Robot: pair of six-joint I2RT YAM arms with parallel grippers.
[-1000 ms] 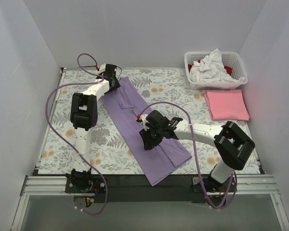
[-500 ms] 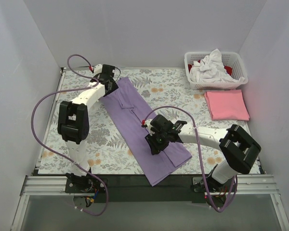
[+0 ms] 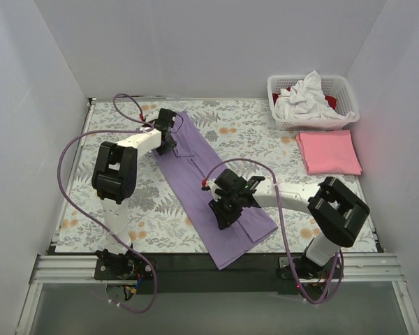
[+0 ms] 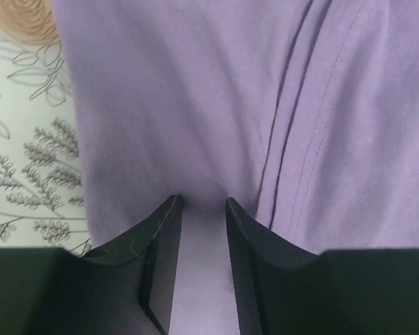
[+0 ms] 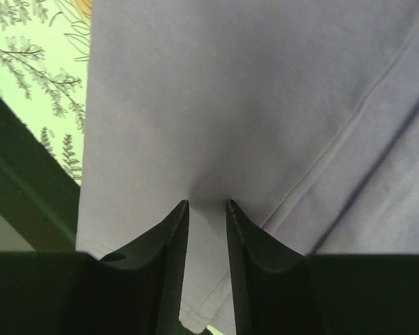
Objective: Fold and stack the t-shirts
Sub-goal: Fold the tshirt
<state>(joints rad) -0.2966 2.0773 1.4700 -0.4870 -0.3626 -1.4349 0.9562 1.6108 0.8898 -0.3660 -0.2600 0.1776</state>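
On floral cloth point(image 3: 265, 132), lavender tee point(image 3: 188, 171) (pinched).

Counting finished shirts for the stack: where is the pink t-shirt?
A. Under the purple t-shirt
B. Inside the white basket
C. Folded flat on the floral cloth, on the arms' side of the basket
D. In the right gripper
C: the pink t-shirt lies folded flat on the floral cloth, just nearer the arms than the basket.

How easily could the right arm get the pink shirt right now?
Probably not yet: the right gripper is pinching the purple t-shirt. The pink shirt lies uncovered with nothing in between, so after letting go it likely could.
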